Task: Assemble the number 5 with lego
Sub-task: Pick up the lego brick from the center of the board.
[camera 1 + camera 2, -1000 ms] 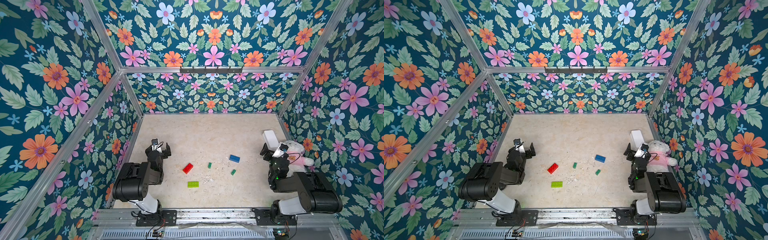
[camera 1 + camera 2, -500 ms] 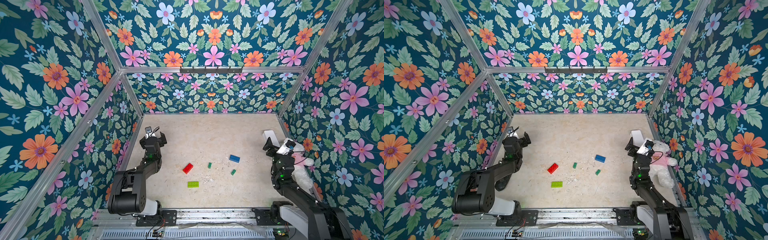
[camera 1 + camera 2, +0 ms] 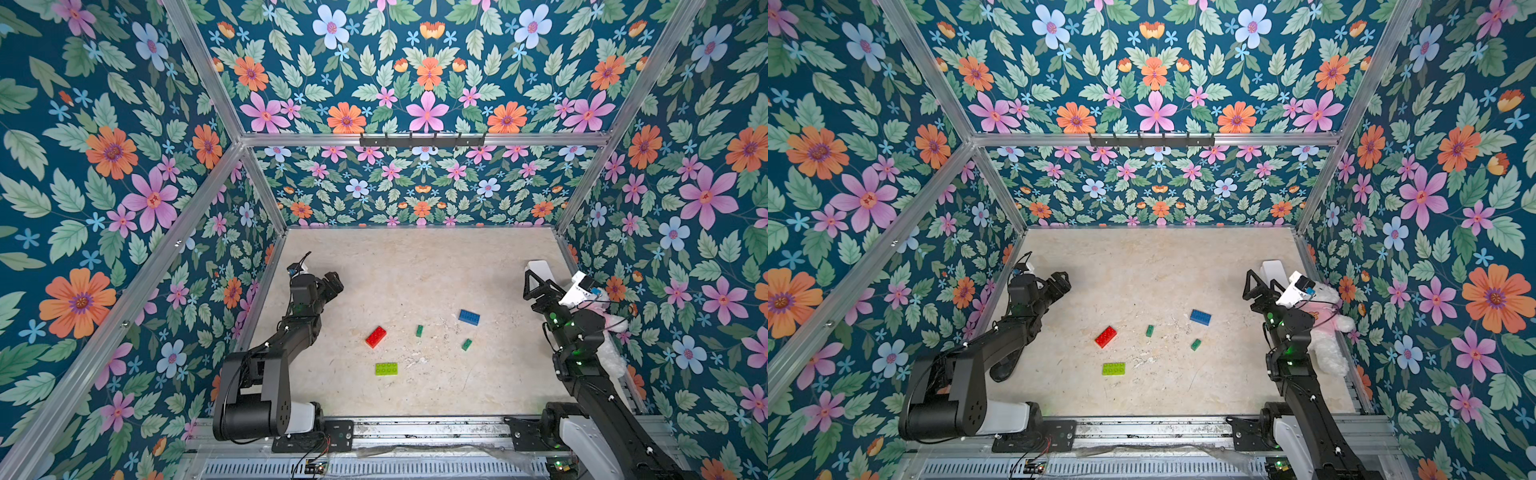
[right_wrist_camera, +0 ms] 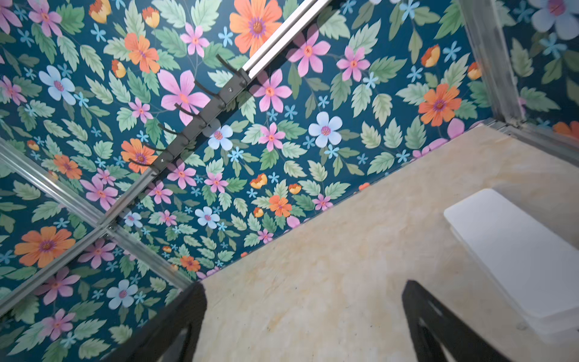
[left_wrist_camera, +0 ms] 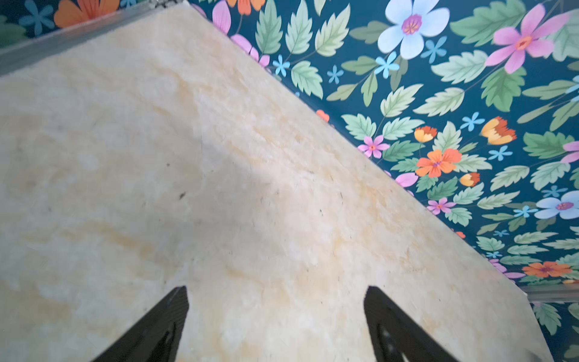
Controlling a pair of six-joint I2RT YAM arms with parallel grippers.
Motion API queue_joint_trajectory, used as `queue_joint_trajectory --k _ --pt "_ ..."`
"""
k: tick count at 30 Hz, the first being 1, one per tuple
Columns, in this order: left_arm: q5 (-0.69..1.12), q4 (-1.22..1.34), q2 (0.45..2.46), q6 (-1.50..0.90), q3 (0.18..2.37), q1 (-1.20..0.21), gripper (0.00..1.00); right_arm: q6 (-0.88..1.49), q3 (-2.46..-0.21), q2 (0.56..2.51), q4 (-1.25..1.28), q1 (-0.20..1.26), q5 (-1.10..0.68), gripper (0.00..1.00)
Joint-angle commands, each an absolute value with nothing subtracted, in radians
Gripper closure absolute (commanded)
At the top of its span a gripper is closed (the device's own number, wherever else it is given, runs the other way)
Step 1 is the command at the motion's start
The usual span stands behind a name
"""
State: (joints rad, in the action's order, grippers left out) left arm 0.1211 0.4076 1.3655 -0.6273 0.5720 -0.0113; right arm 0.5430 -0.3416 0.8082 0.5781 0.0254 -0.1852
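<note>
Tabletop (image 3: pixel 415 270); left gripper (image 3: pixel 332 284), right gripper (image 3: pixel 534 286) aloft

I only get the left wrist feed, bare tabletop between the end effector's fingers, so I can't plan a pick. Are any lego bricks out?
Observer: Yes, five loose bricks lie scattered; the red brick is nearest the left end effector.
Operator: Anything joined yet?
Observer: No; the lime-green brick, the blue brick and two dark-green bricks all lie apart.
Operator: And the right arm?
Observer: The right end effector is open and empty, near a white box.
</note>
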Motion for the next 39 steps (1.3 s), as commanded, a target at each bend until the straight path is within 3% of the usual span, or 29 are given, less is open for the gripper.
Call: queue_joint_trajectory --k 1,8,12,19,34,39 --pt "0.216 0.281 1.315 -0.658 0.548 -0.029 0.2 0.566 -0.419 0.863 0.347 0.069 -0.251 0.13" --pt "0.303 0.165 1.175 -0.709 0.414 -0.057 0.32 0.564 -0.577 1.051 0.091 0.276 -0.186 0.35" --pt "0.283 0.116 1.063 -0.745 0.359 -0.126 0.38 0.565 -0.64 1.127 0.022 0.444 -0.075 0.39" --pt "0.288 0.057 0.906 -0.805 0.273 -0.205 0.49 0.59 -0.7 1.254 -0.048 0.601 -0.022 0.45" --pt "0.234 0.237 0.776 -0.994 0.081 -0.378 0.51 0.616 -0.929 1.626 -0.123 0.836 -0.03 0.48" --pt "0.224 0.308 0.762 -1.02 0.036 -0.394 0.5 0.616 -1.032 1.762 -0.179 0.874 -0.054 0.54"
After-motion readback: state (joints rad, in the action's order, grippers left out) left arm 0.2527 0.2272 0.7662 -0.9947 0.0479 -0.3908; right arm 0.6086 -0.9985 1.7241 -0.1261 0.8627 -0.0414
